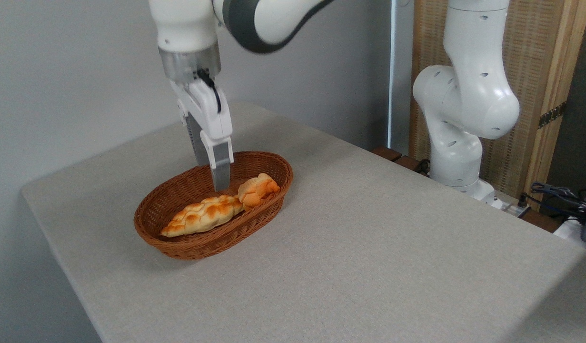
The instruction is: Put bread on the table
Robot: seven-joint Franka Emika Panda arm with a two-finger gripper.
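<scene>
Looking into the wicker basket (193, 247), we see the plaited bread (202, 215) lying inside, touching a small bun (258, 189). Our hand (220, 183) hangs above its right end, empty; finger spread unclear. The basket sits on the surface (369, 247).

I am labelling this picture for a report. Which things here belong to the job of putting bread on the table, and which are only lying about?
Belong to the job:
- plaited loaf
- table
- hand
- basket, holding the loaf

Only lying about:
- small bun in the basket
- cables at far right
</scene>
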